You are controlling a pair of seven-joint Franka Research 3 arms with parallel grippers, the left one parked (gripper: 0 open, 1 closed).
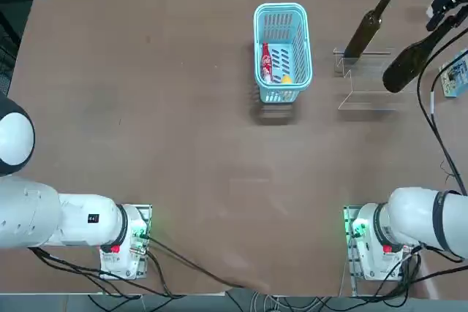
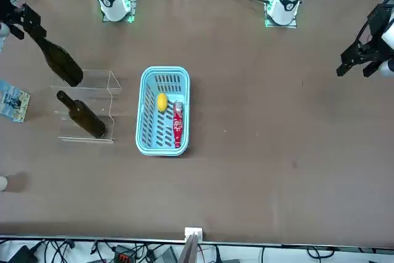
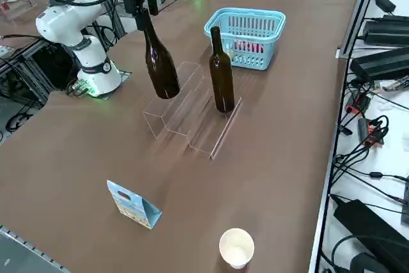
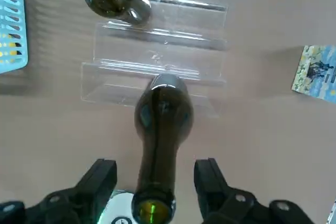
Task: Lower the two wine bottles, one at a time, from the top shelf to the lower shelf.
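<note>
We count two wine bottles [image 3: 221,78], one clear two-step stand [image 3: 199,133], one blue basket [image 2: 145,147], one red-labelled item [image 2: 178,126], one yellow item [image 2: 162,102], one blue carton [image 3: 133,205], one white cup [image 3: 236,248].

Brown tabletop [image 1: 205,180], metal-edged; white surface [image 2: 148,250] beyond, cluttered with black cables [image 2: 58,249], apparently.

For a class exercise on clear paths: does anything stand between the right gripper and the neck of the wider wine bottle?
Nothing visible does. The right gripper has its open fingers on either side of the wider bottle's neck. The slimmer bottle stands beyond it, out of the way.
</note>
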